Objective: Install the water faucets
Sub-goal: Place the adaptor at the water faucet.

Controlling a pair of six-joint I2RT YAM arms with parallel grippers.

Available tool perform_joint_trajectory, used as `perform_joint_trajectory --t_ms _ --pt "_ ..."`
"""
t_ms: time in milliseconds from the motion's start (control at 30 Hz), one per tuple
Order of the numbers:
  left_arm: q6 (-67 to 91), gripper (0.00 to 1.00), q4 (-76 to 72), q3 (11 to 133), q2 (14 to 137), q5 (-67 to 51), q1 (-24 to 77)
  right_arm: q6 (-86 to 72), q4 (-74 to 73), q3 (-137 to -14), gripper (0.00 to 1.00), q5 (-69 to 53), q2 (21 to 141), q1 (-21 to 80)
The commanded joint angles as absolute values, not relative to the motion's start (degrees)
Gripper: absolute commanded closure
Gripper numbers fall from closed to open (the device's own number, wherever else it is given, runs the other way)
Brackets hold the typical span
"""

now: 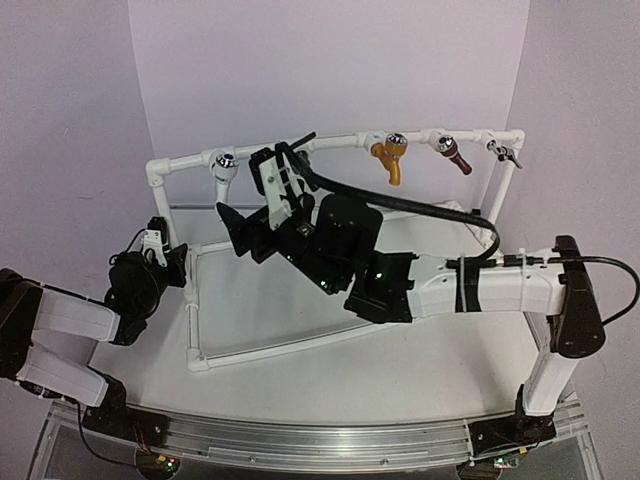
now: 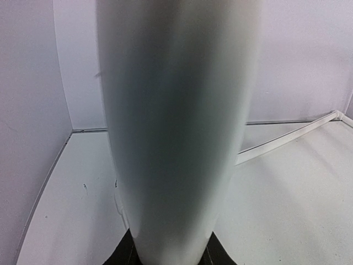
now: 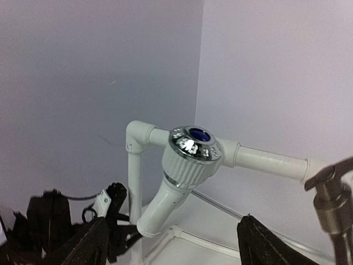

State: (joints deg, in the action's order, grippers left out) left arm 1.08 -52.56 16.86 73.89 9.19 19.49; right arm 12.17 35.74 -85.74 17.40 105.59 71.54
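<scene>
The white faucet (image 3: pixel 190 157), with a chrome knob and blue centre, hangs from the left end of the white pipe frame's top rail (image 3: pixel 270 161); it also shows in the top view (image 1: pixel 226 165). The dark grey faucet (image 3: pixel 332 201), with a thin lever, hangs from the rail just right of the white faucet. My right gripper (image 3: pixel 175 223) is open and empty, just in front of and below the white faucet, without touching it; in the top view it (image 1: pixel 242 232) is under the rail. My left gripper (image 1: pixel 168 262) is shut on the frame's left upright pipe (image 2: pixel 176 127).
A gold-yellow tap (image 1: pixel 388 158), a brown tap (image 1: pixel 453 155) and a small grey tap (image 1: pixel 506 152) hang further right on the rail. The frame's base pipes (image 1: pixel 270 350) lie on the white table. The right arm's black cable (image 1: pixel 420 207) arcs over the frame.
</scene>
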Motion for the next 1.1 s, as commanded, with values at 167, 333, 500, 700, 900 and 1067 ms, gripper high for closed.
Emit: perform_joint_trajectory --t_ms 167,333,500,700,900,1067 --pt "2.8 1.00 -53.0 18.3 73.6 1.4 21.5 66.4 14.3 -88.1 0.13 15.1 99.8 74.8" --pt "2.7 1.00 -53.0 18.3 73.7 1.4 21.5 94.0 15.3 -92.0 0.11 25.7 105.2 75.0" --pt "2.8 1.00 -53.2 18.4 73.9 1.3 21.5 114.1 23.0 -95.3 0.13 28.6 110.3 74.8" --pt "2.7 1.00 -53.1 18.0 73.0 1.6 21.5 126.0 27.3 -99.4 0.13 26.8 114.8 73.6" --pt "2.6 1.00 -53.0 17.7 72.5 1.8 21.5 129.9 27.8 -104.6 0.12 24.5 118.3 72.4" --pt "2.6 1.00 -53.2 17.9 72.8 1.7 21.6 130.7 27.9 -108.3 0.13 23.3 120.3 71.3"
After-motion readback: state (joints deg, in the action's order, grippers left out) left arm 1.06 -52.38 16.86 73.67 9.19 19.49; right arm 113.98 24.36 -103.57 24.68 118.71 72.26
